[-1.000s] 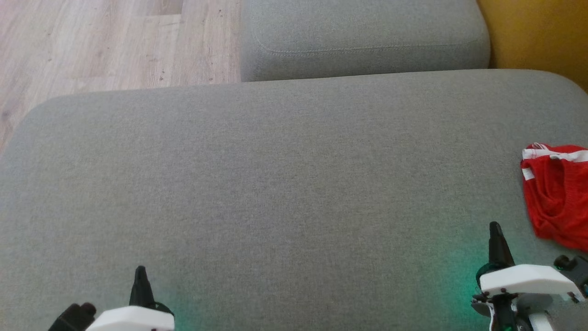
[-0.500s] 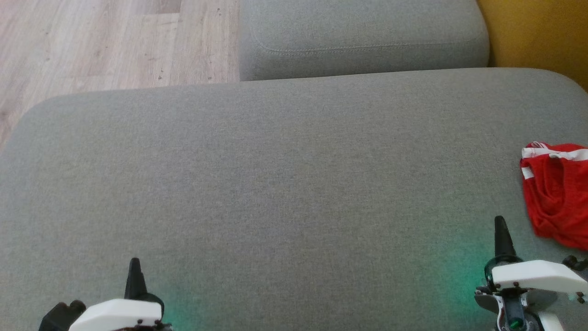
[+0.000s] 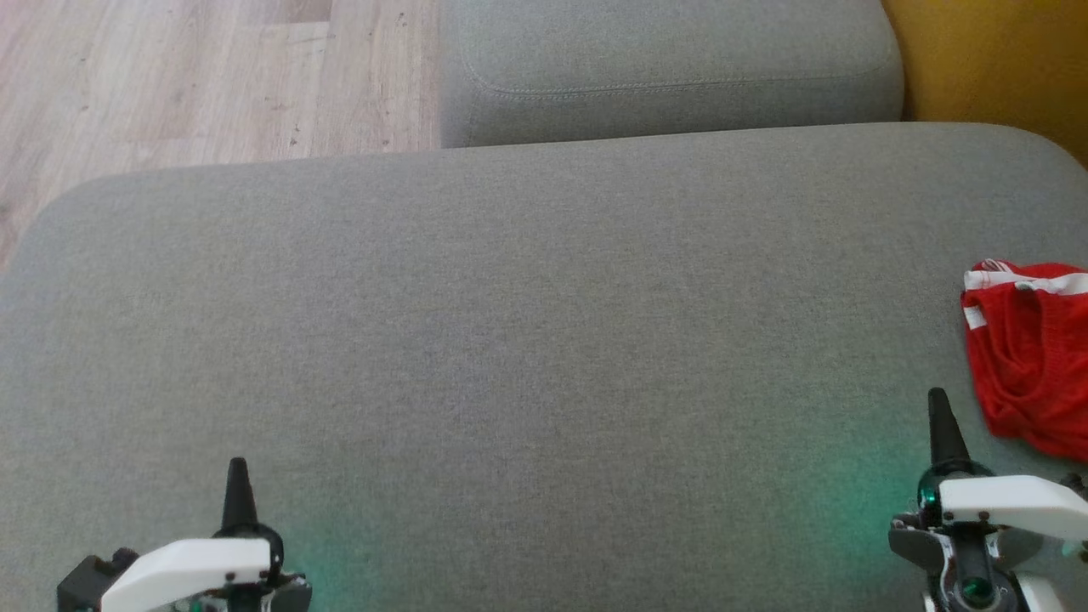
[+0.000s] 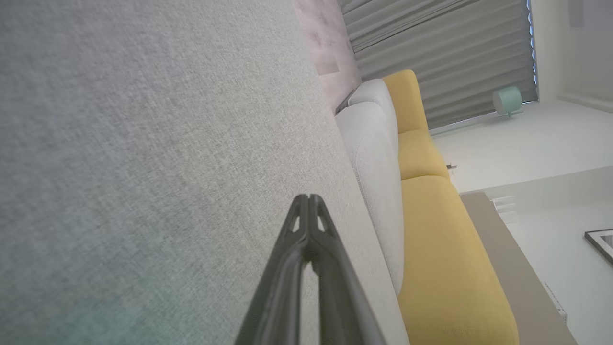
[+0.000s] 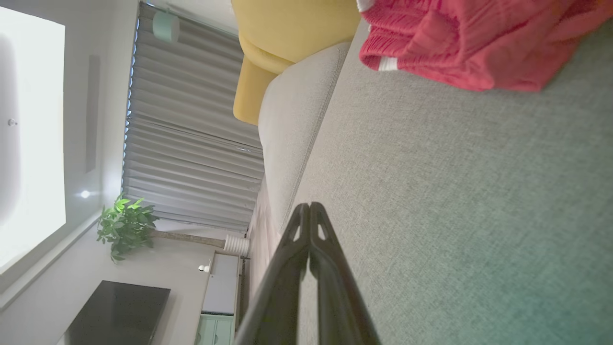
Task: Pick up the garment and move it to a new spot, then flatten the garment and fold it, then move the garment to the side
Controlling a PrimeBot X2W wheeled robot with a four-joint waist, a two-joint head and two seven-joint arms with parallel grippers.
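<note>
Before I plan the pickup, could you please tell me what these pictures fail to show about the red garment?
Garment: the head view's right edge cuts it off, so its full extent and type are unclear.
Right wrist view: the top and right edges crop it.
Its own crumpled folds hide any sleeves or openings.

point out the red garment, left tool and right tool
red garment [image 3: 1033,365], head view, middle of the bunched cloth
left tool [image 3: 237,464], head view, at its fingertips
right tool [image 3: 937,398], head view, at its fingertips
</note>
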